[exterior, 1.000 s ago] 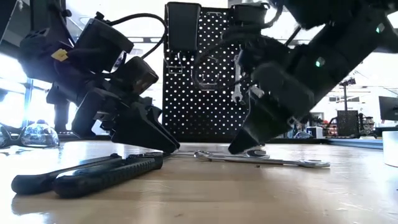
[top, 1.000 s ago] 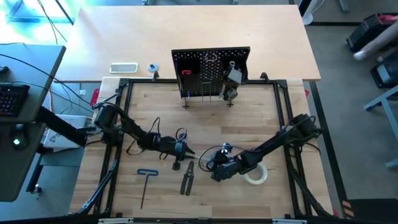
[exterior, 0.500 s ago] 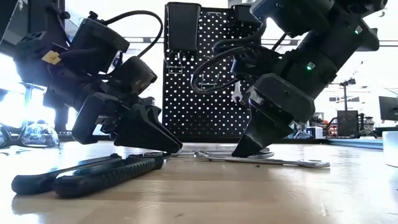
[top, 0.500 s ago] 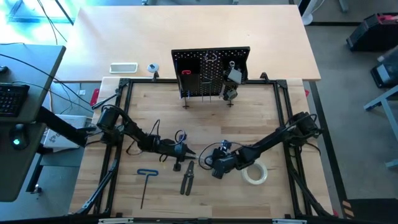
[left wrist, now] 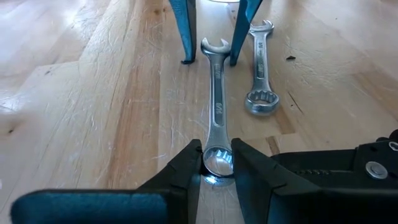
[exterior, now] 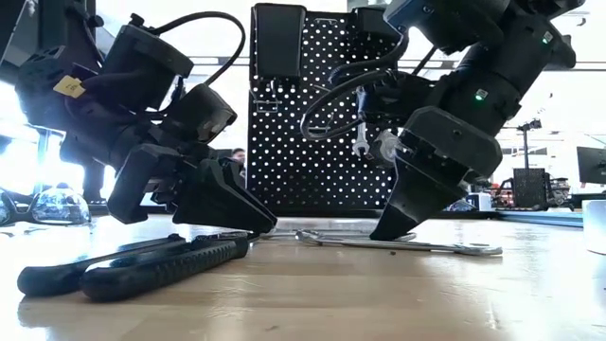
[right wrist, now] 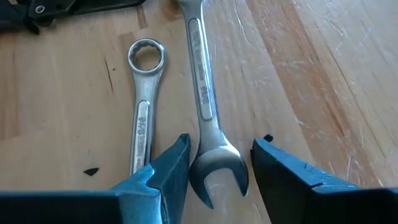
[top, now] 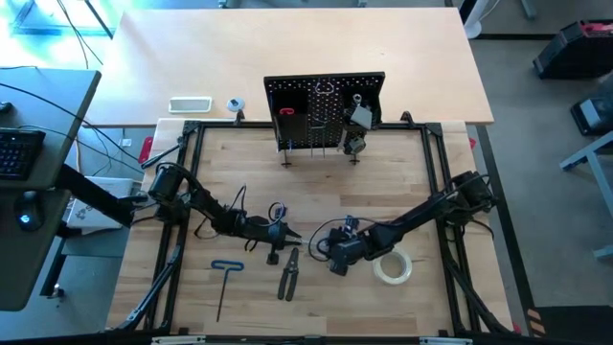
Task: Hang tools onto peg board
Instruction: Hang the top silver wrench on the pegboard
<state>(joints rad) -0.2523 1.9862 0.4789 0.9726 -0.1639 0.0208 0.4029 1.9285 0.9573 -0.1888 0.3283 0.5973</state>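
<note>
I am holding my left pincer [left wrist: 217, 171] part open around the long wrench's [left wrist: 216, 118] ring end while my right pincer [right wrist: 214, 163], having shifted in, is straddling its open end unclosed, readying a two-armed lift toward the peg board [top: 326, 113].

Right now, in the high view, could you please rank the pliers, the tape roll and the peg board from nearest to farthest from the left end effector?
Measured from the left end effector, at the table's middle:
1. Pliers, just in front of it, toward the table's near edge.
2. Tape roll, over on the right side, beside the right arm.
3. Peg board, upright at the table's far edge.
</note>
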